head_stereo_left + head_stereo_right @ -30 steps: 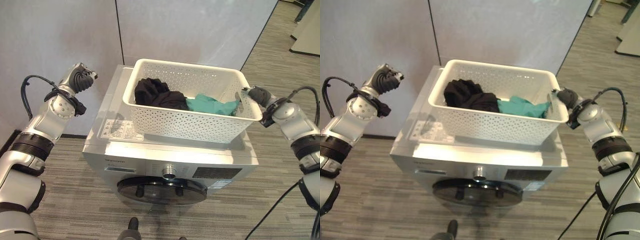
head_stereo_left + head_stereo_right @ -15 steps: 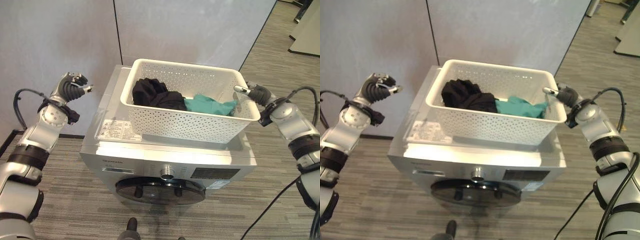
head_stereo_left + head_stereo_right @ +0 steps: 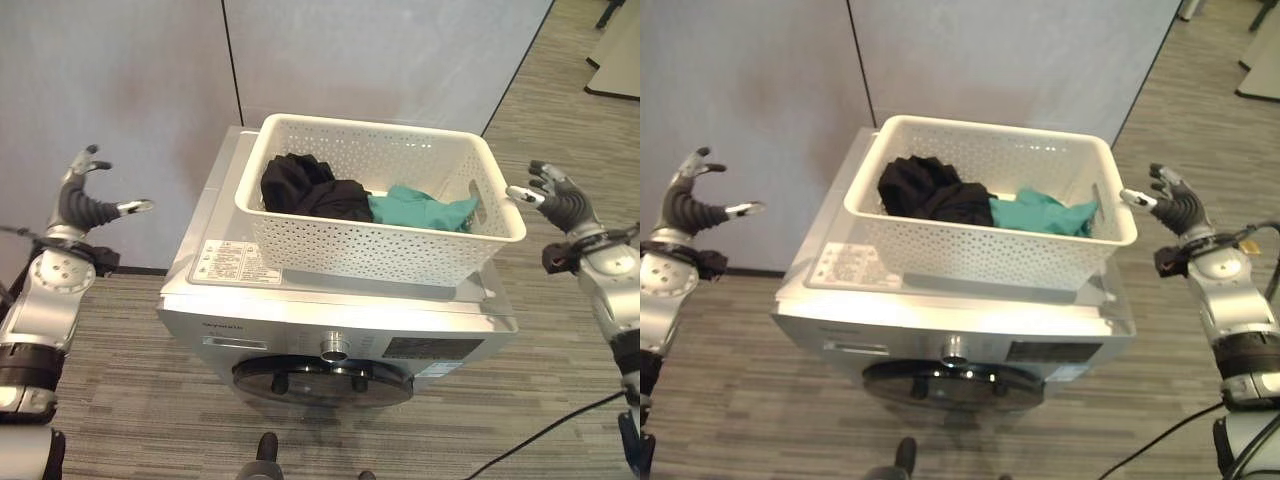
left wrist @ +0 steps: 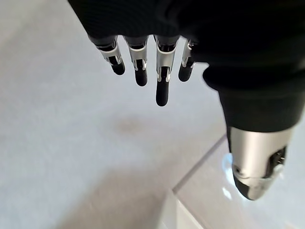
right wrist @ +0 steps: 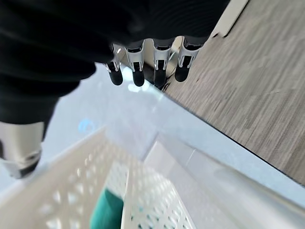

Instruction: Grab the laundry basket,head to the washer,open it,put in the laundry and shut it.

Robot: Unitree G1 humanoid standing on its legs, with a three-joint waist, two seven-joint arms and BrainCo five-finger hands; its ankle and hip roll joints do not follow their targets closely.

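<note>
A white perforated laundry basket (image 3: 300, 232) stands on top of the silver washer (image 3: 300, 330). Inside it lie a black garment (image 3: 305, 188) and a teal garment (image 3: 415, 208). The washer's round dark door (image 3: 320, 380) faces me and is closed. My left hand (image 3: 78, 205) hovers open well to the left of the washer, touching nothing. My right hand (image 3: 560, 200) is open just right of the basket's right rim, a small gap apart from it. The right wrist view looks past the fingers (image 5: 138, 69) at the basket's corner (image 5: 71, 191) and the teal cloth (image 5: 107, 212).
Grey wall panels (image 3: 380, 60) rise right behind the washer. Striped grey carpet (image 3: 130, 400) runs in front and to the right. A pale piece of furniture (image 3: 620, 70) stands at the far right.
Both hands have pulled outward from the basket, fingers spread. The left hand dropped lower and further left. The basket rests on the washer top.
</note>
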